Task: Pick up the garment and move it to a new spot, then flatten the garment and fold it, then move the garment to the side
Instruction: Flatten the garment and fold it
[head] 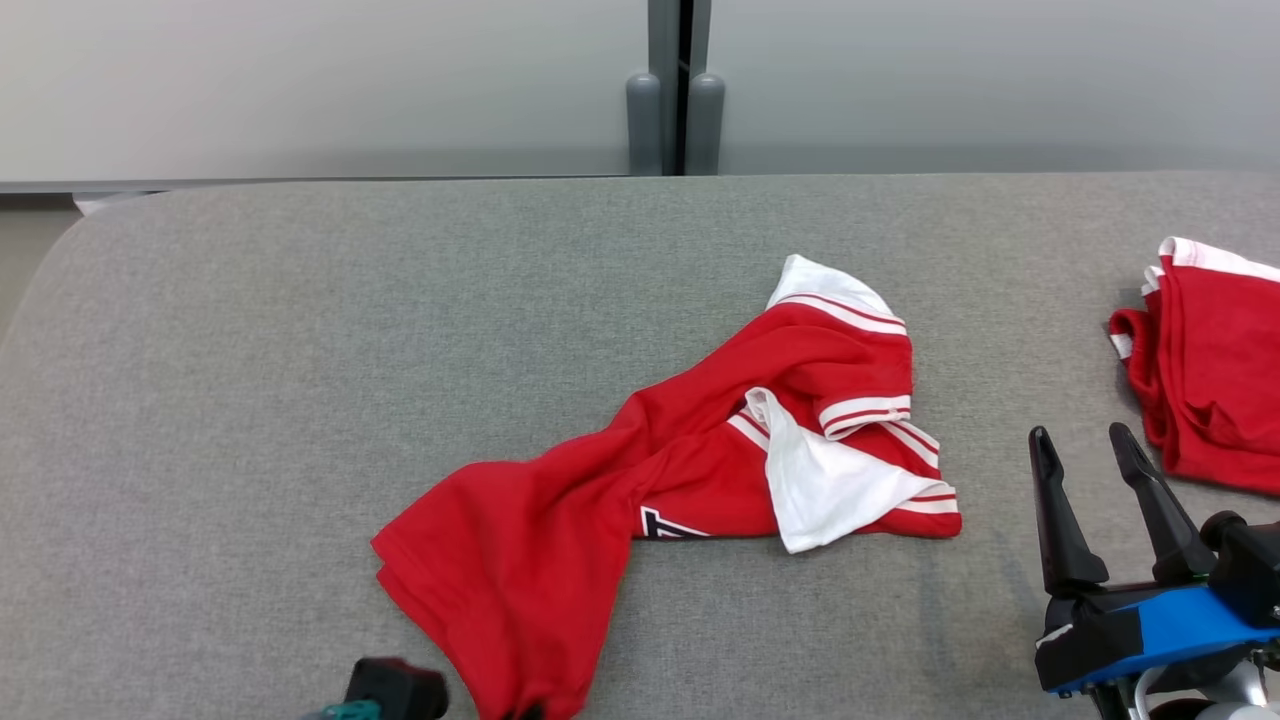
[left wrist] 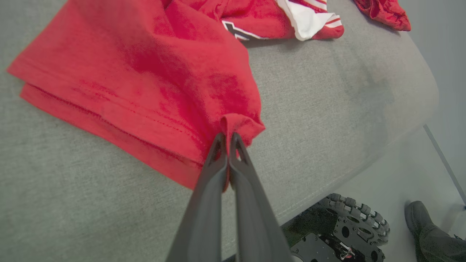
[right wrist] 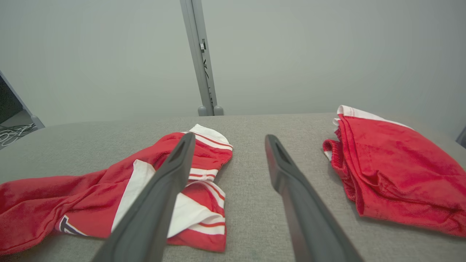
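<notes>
The grey, cloth-covered worktop [head: 200, 400] spreads across everything in front of me. About its middle lies the garment [head: 600, 470], a red shirt with white, red-striped sleeves. It is crumpled and drawn out in a long slant. The sleeves and a white flap are bunched at its far right end, and the plain red body trails toward my near left. A bit of dark lettering shows at its lower edge.

Well apart from it, at the worktop's right edge, sits a second red garment [head: 1215, 380] with white trim, lying in a rough fold.

My right claw [head: 1080, 433] hovers over bare worktop between the two, its fingers spread wide and holding nothing. My left claw [left wrist: 227, 136] is at the near edge of the worktop, its fingers pressed together on a small pinched fold of the garment's red hem.

Below that edge, the left wrist view shows a knobbly black wheel [left wrist: 355, 214] and, near it on the floor, a dark shoe [left wrist: 429, 233].
</notes>
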### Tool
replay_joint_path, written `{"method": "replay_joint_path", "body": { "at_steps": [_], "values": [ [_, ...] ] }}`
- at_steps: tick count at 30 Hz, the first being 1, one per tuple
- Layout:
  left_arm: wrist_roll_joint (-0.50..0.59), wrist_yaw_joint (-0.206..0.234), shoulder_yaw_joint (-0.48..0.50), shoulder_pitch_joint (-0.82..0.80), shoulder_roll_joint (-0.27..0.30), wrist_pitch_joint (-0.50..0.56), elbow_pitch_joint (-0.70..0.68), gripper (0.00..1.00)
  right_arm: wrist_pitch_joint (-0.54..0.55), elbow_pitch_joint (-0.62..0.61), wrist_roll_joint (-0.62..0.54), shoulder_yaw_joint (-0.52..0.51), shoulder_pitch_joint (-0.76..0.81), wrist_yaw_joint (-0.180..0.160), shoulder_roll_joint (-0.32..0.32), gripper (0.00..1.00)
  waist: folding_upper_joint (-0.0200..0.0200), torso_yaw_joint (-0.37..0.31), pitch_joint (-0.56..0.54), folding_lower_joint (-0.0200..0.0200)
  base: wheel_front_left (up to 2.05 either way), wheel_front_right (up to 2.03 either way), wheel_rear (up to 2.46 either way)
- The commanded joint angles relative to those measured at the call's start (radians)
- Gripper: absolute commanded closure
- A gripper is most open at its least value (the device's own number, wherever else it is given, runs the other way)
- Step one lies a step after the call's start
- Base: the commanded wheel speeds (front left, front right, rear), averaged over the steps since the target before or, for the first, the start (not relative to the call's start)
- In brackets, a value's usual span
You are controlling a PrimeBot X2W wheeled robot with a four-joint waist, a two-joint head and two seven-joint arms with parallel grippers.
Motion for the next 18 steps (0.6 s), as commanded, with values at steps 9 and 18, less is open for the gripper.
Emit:
{"method": "replay_joint_path", "body": {
  "at_steps": [9,18],
  "values": [
    [-0.025,-0.001,0.064,0.002,0.024,-0.069,0.173,0.0,0.004,0.002,-0.012,-0.013,-0.006,0.0,0.0,0.0,0.0,0.019,0.014,0.0001,0.0,0.0,0.0],
    [0.004,0.007,0.158,-0.066,0.021,-0.206,0.074,0.0,0.022,-0.039,-0.031,-0.038,0.01,0.0,0.0,0.0,0.0,0.011,-0.001,0.0001,0.0,0.0,0.0]
  ]
}}
